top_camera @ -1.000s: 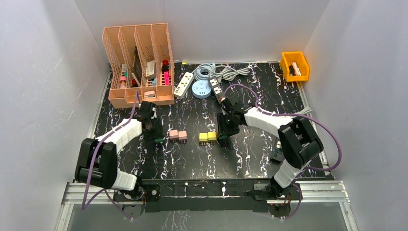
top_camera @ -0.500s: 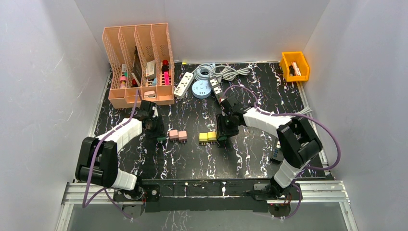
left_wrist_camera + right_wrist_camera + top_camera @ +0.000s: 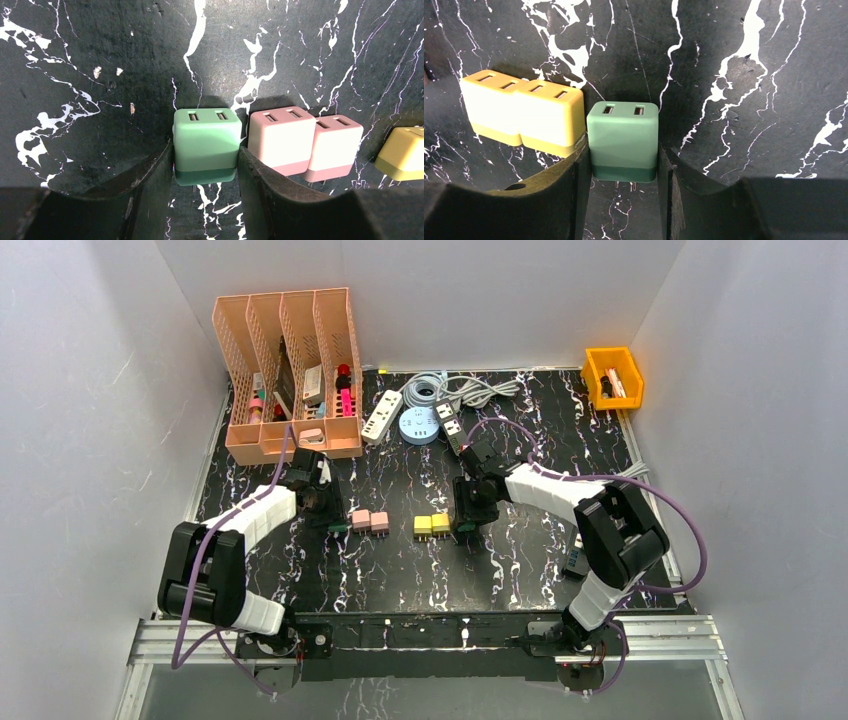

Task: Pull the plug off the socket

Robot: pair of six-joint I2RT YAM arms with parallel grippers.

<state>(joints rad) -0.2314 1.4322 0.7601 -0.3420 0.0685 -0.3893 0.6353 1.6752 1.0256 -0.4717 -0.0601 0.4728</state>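
we see the left gripper point(image 3: 205, 148) pinching a green plug point(image 3: 205, 135), one dark finger pressed against each side of the cube, with its two slots at the upper end in the wrist view and its darker base at the lower end. just beside this plug, on its right in the left wrist view, sits a pair of pink plugs point(image 3: 282, 136), the nearer one close to the finger; we cannot tell whether they touch. the right gripper point(image 3: 622, 150) is clamped the same way on a second green plug point(image 3: 622, 132), fingers tight on both flanks, and thin prongs show under its dark base. a pair of yellow plugs point(image 3: 549, 115) lies against the finger on the left of that view. from above, both held plugs are low over the black marbled table point(image 3: 520, 555), in its middle band, with the pink and yellow pairs between them. well behind them, at the far edge, we find a white power strip point(image 3: 381, 415), a round socket hub point(image 3: 419, 426) and a dark power strip point(image 3: 450, 426) with coiled cable, none of them touching either green plug. a peach file rack point(image 3: 287, 350) stands at the far left and an orange bin point(image 3: 592, 375) at the far right.
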